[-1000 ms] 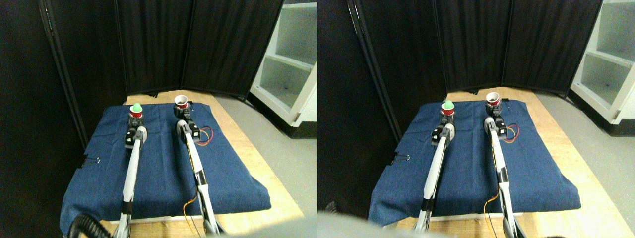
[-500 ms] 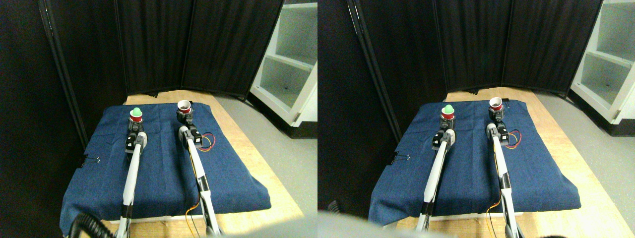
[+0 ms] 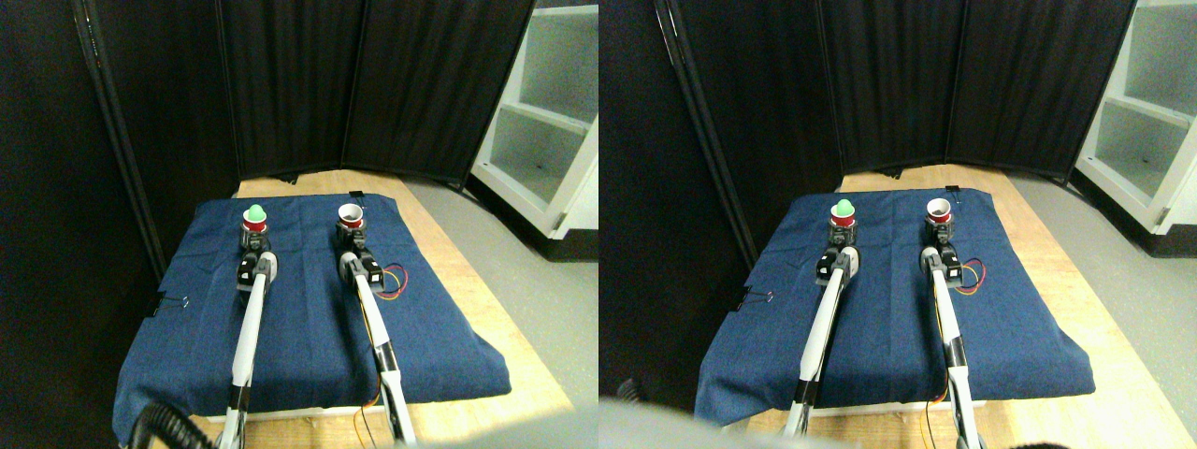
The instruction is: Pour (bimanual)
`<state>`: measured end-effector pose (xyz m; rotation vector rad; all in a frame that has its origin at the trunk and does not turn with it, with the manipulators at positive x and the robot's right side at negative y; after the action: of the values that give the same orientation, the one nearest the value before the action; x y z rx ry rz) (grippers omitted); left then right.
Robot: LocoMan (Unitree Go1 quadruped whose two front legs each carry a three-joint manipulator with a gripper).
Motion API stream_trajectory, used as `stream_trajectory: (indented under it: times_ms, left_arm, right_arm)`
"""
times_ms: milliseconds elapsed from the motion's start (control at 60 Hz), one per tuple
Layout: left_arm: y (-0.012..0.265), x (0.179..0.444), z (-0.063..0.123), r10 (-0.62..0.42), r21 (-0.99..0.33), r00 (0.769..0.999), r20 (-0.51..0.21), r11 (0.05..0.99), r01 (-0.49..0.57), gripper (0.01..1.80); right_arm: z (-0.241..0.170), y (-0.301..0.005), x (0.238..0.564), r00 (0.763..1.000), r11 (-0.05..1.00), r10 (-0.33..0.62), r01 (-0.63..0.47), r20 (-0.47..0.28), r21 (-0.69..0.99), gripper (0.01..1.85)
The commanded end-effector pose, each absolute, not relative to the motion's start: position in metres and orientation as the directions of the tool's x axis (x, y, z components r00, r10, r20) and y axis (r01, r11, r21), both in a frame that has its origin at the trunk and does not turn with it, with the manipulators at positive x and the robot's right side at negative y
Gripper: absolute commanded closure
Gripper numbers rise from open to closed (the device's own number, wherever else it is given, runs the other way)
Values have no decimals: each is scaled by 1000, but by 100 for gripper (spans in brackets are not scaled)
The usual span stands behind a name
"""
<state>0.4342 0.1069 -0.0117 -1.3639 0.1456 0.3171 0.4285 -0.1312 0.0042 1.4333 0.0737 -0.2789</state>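
Presently, the left gripper (image 3: pixel 252 241) sits right at the base of a red cup (image 3: pixel 254 223) carrying a green ball (image 3: pixel 254 210) in its mouth, and the right gripper (image 3: pixel 352 240) sits likewise at the base of a second red cup (image 3: pixel 352 219), whose mouth shows a pale inside with nothing in it that I can make out. Whether either set of jaws is spread, pressed together or pinching a cup cannot be told; the fingers are too small and dark against the cups. Both cups stand upright toward the far side of a blue cloth (image 3: pixel 309 318), well apart from one another, left and right. The cloth covers a wooden table (image 3: pixel 449 243); coloured wires (image 3: pixel 391 279) loop beside the right arm, and a white shelf (image 3: pixel 542 122) stands off to the right. In my judgement the cups are light, thin-walled and easily crushed or tipped, so each wants a moderate hold low on the wall. The ball looks light and loose, likely to roll out early at a slight tilt.
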Motion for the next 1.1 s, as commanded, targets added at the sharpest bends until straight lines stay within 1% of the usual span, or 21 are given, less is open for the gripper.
stream_trajectory:
  times_ms: [17, 133, 333, 367, 450, 517, 567, 650, 717, 783, 817, 850, 900, 917, 933, 950, 983, 1000, 1017, 1067, 1100]
  left_arm:
    - [110, 438, -7, 154, -949, 958, -244, 164, -268, 148]
    - [112, 439, -10, 166, -950, 956, -242, 160, -269, 148]
    - [113, 439, -18, 191, -946, 951, -243, 170, -276, 148]
    - [113, 438, -18, 191, -946, 951, -244, 168, -276, 148]
    - [114, 437, -18, 192, -947, 950, -244, 164, -277, 148]
    - [113, 436, -18, 192, -948, 952, -240, 165, -272, 148]
    - [114, 435, -17, 193, -943, 952, -237, 189, -273, 148]
    - [114, 434, -16, 204, -942, 949, -238, 190, -277, 146]
    - [114, 433, -16, 229, -935, 943, -242, 205, -289, 128]
    - [114, 432, -16, 235, -930, 940, -246, 215, -297, 118]
    - [114, 431, -16, 241, -928, 938, -250, 217, -303, 109]
    - [114, 430, -16, 241, -927, 938, -251, 218, -304, 107]
    - [114, 430, -16, 247, -926, 935, -254, 218, -310, 98]
    - [114, 430, -16, 247, -926, 935, -254, 218, -310, 98]
    - [114, 427, -16, 245, -922, 933, -264, 221, -318, 80]
    - [114, 427, -17, 243, -919, 932, -268, 225, -323, 72]
    - [114, 427, -18, 240, -918, 932, -271, 226, -326, 67]
    - [114, 426, -18, 233, -916, 932, -277, 227, -329, 58]
    - [114, 426, -18, 228, -916, 932, -281, 226, -332, 53]
    - [115, 425, -19, 202, -911, 930, -308, 219, -349, 29]
    - [115, 425, -20, 200, -911, 930, -309, 218, -350, 27]
  right_arm:
    - [9, -130, 427, 965, 94, -165, 221, -204, 971, 153]
    - [6, -129, 425, 957, 67, -171, 249, -234, 966, 153]
    - [0, -128, 426, 958, 67, -171, 245, -231, 967, 153]
    - [0, -129, 426, 961, 94, -168, 238, -220, 967, 153]
    - [0, -129, 425, 963, 99, -163, 232, -214, 968, 153]
    - [1, -129, 423, 958, 110, -173, 247, -226, 963, 153]
    - [1, -129, 423, 961, 101, -159, 245, -228, 964, 153]
    - [0, -131, 424, 965, 77, -126, 239, -228, 968, 152]
    - [1, -131, 422, 960, 72, -131, 258, -247, 963, 134]
    - [1, -132, 421, 952, 75, -133, 286, -275, 955, 119]
    - [1, -133, 420, 947, 53, -123, 305, -297, 951, 107]
    - [0, -133, 420, 945, 48, -120, 310, -303, 949, 105]
    - [-1, -135, 419, 939, 27, -92, 335, -331, 942, 91]
    - [-1, -135, 419, 939, 27, -92, 335, -331, 942, 91]
    - [-2, -137, 419, 927, 15, -58, 373, -372, 928, 72]
    - [-3, -138, 417, 922, 3, -48, 385, -385, 923, 63]
    - [-3, -138, 417, 920, -6, -44, 388, -388, 921, 60]
    - [-4, -138, 415, 921, -30, -36, 388, -389, 921, 54]
    - [-4, -138, 415, 920, -37, -35, 388, -389, 921, 51]
    - [-4, -138, 413, 916, -26, -25, 401, -401, 916, 39]
    - [-4, -138, 413, 915, -23, -25, 402, -403, 915, 37]
